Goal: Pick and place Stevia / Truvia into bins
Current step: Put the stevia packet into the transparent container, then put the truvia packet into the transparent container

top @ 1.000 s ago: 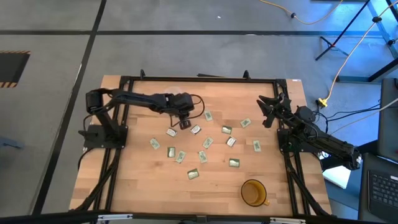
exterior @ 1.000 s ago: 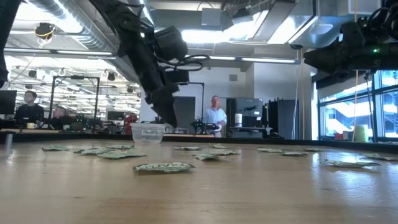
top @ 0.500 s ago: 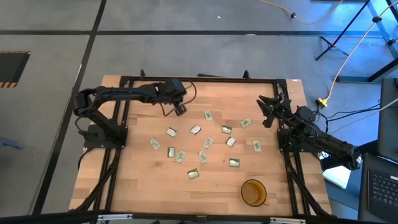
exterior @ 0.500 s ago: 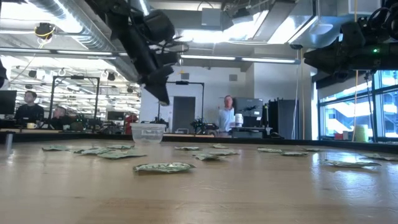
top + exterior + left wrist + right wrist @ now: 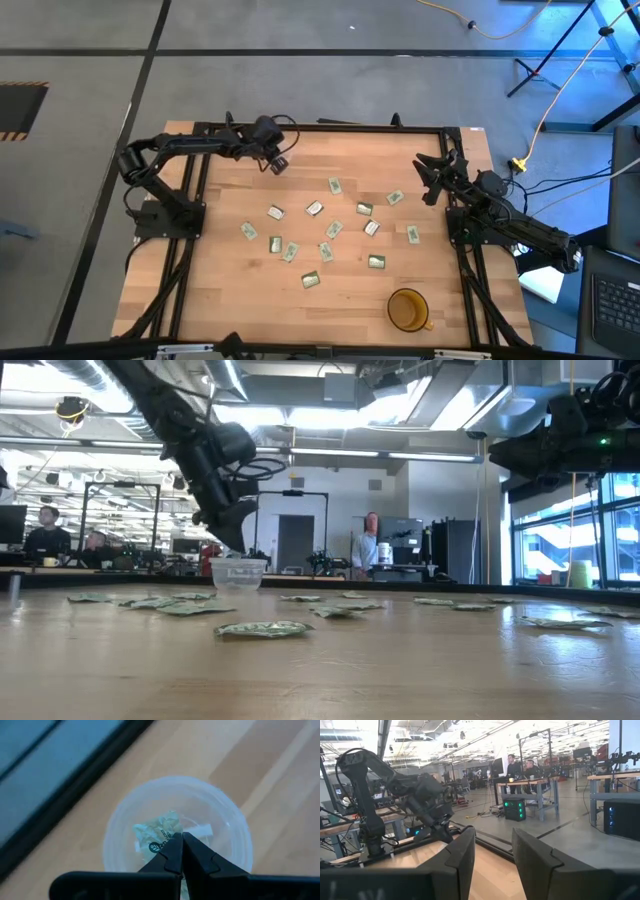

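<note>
Several green-and-white Stevia sachets (image 5: 325,252) lie flat across the middle of the table. The clear cup (image 5: 238,573) stands near the far left corner. In the high view it is mostly hidden under my left gripper (image 5: 279,165). That gripper hangs just above the cup's mouth (image 5: 175,822) and is shut on nothing. A white piece (image 5: 201,830) shows inside the cup. My right gripper (image 5: 431,181) waits open and raised at the table's far right side. My left gripper holds nothing between its two shut fingertips. The fingers slant down from above. A crumpled Stevia sachet lies inside the cup and shows beside the fingertips. The fingers hide the rest of it.
An amber cup (image 5: 407,309) stands near the table's near right corner. A black frame (image 5: 320,127) runs along the table's far and side edges. Bare wood lies along the near left part of the table. People show in the room beyond the table.
My left gripper has risen from among the sachets in the middle of the table, travelled toward the far left corner and come down over the clear cup, staying shut. The sachets lying on the table have kept their places. A person in the background has walked to the right.
</note>
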Robot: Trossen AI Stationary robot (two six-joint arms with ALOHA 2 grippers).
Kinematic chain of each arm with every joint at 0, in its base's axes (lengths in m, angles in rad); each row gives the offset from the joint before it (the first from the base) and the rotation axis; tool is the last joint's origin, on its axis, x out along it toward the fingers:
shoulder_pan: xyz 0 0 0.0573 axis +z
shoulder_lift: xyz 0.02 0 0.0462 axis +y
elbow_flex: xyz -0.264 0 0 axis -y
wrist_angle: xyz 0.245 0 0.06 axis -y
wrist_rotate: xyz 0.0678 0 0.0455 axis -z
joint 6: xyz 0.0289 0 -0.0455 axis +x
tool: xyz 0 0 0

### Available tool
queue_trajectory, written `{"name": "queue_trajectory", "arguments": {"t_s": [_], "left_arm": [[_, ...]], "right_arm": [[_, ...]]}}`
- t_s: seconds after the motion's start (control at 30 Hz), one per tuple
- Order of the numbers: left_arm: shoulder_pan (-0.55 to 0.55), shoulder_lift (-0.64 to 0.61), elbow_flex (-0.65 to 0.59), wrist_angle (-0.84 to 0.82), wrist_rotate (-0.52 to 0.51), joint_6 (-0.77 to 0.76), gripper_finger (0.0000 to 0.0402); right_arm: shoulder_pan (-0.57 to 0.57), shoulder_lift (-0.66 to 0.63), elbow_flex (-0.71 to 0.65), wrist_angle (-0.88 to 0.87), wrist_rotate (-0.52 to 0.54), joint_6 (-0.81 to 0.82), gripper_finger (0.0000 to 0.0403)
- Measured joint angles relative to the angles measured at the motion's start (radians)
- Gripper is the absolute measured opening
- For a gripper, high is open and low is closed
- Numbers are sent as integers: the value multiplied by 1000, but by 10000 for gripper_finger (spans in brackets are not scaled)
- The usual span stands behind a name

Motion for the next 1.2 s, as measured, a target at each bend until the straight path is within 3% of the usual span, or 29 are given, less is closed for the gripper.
{"name": "queue_trajectory", "arguments": {"t_s": [0.37,0.77,1.07,1.2], "left_arm": [[12,0,-19,29,38,0,8],[1,-40,-19,26,52,-1,75],[-150,-180,-18,1,240,210,94],[-268,-189,-18,-86,248,225,101]], "right_arm": [[0,0,0,0,0,-1,134],[0,0,0,0,0,0,134],[0,0,0,0,0,-2,134],[0,0,0,-8,0,-1,134]]}}
